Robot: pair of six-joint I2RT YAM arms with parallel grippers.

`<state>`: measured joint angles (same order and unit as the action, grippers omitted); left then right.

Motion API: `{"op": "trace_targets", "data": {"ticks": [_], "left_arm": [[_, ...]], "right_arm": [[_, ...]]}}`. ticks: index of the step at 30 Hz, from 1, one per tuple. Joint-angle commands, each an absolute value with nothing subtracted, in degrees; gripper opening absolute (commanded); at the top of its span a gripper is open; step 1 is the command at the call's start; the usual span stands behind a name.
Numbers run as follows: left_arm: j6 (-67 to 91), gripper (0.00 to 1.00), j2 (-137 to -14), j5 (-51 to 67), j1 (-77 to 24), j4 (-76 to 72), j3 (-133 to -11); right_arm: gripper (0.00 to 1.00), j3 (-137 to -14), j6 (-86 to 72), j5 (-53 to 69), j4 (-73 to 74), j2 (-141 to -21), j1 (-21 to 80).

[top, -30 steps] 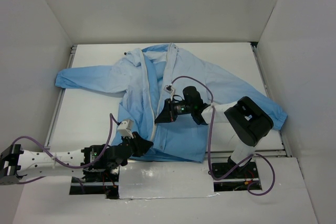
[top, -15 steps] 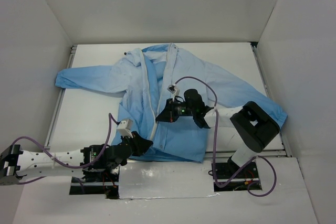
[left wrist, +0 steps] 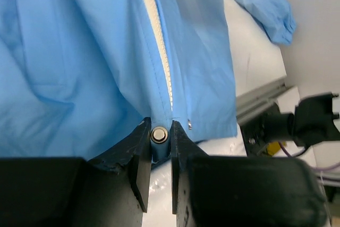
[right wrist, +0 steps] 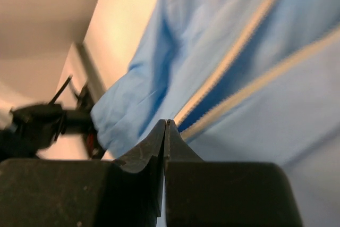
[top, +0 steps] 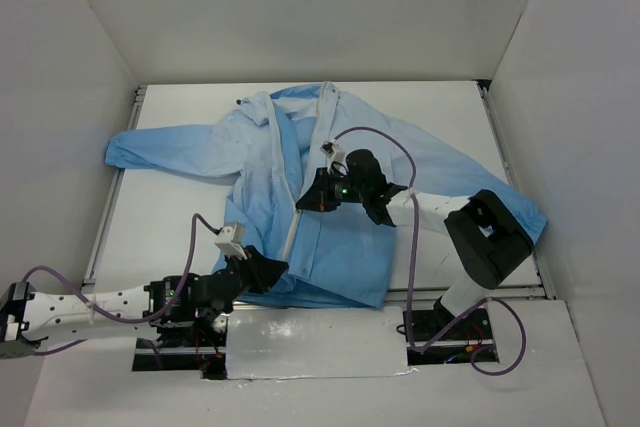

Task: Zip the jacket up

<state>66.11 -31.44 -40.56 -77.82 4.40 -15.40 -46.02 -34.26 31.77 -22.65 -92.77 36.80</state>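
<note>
Left fingers (left wrist: 139,158) pinch jacket (left wrist: 69,51) hem; right fingers (right wrist: 151,150) seemingly pinch zipper (right wrist: 234,67).

jacket (top: 345,242): light blue, thin, long-sleeved, spread front-up on the white table (top: 170,217)
zipper (left wrist: 162,62): white strip, joined from the hem up to about mid-chest, split into a V above
collar (top: 300,97): far end, flopped open
sleeves (top: 150,152): out to both sides, gathered cuffs
hem (top: 330,292): near edge, kinda rumpled
</note>
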Motion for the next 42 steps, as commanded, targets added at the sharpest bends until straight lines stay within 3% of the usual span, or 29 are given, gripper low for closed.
{"op": "trace_targets", "data": {"ticks": [1, 5, 8, 31, 42], "left_arm": [[65.2, 0.0, -30.5, -35.2, -79.3, 4.3, -18.3], [65.6, 0.0, -30.8, -34.8, -79.3, 3.1, -17.7], [64.3, 0.0, -31.3, -33.4, -79.3, 1.1, -18.0], [57.3, 0.0, -32.2, -28.6, -79.5, -4.1, -17.0], [43.6, 0.0, -30.6, -16.2, -79.8, -18.6, -13.3]], "right_arm": [[0.0, -48.5, -31.4, 23.0, -26.5, -92.6, 29.2], [0.0, -44.7, -30.9, 25.6, -31.9, -89.7, 29.2], [0.0, -45.7, -28.6, 22.2, -27.9, -90.1, 28.9], [0.0, -88.0, -23.4, 30.8, -5.6, -109.9, 12.6], [0.0, -99.7, -24.5, 33.1, -3.0, -113.3, 3.3]]}}
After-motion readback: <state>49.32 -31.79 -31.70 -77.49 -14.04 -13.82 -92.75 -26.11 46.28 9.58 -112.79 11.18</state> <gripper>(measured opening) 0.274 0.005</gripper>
